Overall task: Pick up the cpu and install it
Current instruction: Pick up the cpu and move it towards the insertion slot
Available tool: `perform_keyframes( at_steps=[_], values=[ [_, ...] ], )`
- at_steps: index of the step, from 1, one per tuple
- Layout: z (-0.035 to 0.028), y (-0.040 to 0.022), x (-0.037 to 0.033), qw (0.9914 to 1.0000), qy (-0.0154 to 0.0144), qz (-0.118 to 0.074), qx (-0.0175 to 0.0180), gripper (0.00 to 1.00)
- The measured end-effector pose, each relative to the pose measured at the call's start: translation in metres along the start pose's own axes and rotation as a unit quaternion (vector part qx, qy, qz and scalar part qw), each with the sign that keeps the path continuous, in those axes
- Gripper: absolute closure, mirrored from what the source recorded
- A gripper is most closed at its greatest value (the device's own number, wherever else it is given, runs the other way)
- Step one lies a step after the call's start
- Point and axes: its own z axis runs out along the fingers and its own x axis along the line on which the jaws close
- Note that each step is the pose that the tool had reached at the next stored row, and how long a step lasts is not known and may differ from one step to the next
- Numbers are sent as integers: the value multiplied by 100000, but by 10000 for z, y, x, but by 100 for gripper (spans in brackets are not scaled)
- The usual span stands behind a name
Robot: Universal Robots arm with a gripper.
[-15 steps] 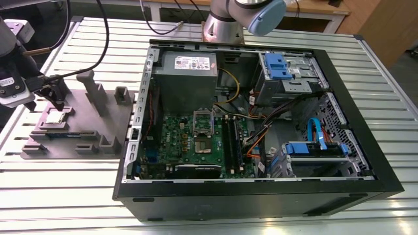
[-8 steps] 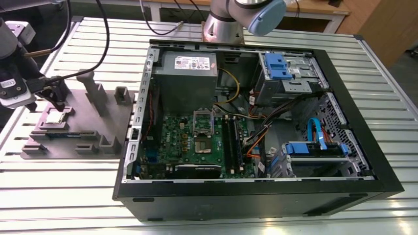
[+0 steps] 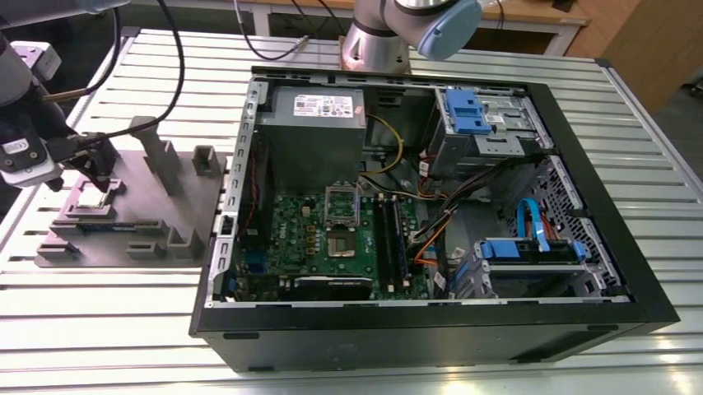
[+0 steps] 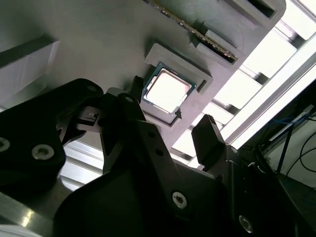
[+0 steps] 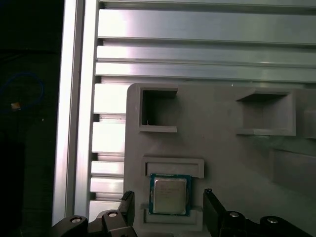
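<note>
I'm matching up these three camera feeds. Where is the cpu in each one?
Exterior view: cpu on the grey holder, at the exterior view's left, under the claw.
First wrist view: cpu in the holder's pocket, between the open claw's fingers.
Second wrist view: cpu in that pocket, flanked by the fingers.
Shared landmark: the holder.

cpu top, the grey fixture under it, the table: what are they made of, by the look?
cpu: metal lid, silvery satin; it glares under the light. fixture: matte grey, no glare, likely plastic, possibly printed. table: bright ribbed slats, probably extruded aluminium.
</note>
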Motion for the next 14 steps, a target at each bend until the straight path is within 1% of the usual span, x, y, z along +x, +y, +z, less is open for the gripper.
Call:
perform_keyframes(
  at_steps=[7,14],
  values=[
    [36,-3,-3,100000,10,18,5,34],
    [87,-6,-6,100000,13,17,8,34]
  ],
)
